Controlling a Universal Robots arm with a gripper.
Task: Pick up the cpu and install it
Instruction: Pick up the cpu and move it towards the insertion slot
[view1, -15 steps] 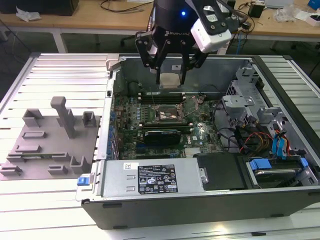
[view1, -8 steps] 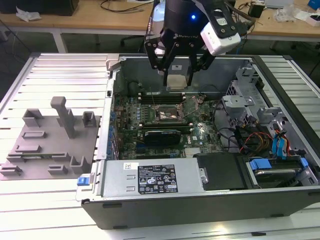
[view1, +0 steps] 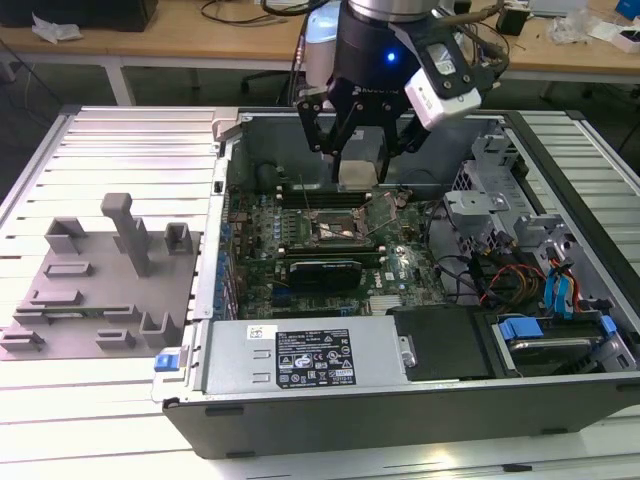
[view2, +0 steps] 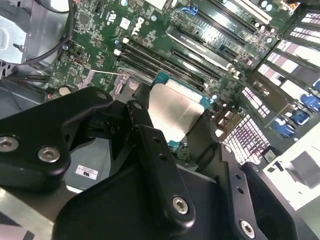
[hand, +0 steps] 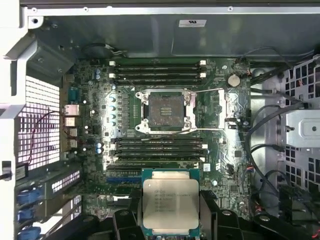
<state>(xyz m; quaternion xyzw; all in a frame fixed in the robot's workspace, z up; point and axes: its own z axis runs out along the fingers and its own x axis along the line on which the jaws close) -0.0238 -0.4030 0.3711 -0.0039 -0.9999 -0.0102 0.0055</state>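
The cpu (hand: 171, 202) is hanging above the green motherboard (hand: 220, 150). The gripper (hand: 171, 225) is squeezing it between black fingers (view2: 150, 145), which are hiding its edges. The first wrist view is showing the empty socket (hand: 164, 111). In the exterior view the cpu is showing plainly between the fingertips.

- First wrist view: the fingers (hand: 125, 222) clasping the cpu (hand: 170, 202) cover part of its two side edges, and the gripper (hand: 170, 220) body is cut off by the frame's edge.
- Second wrist view: one black finger hides a cpu corner.
- Exterior view, top middle: the arm (view1: 372, 30) is cut off by the top edge.
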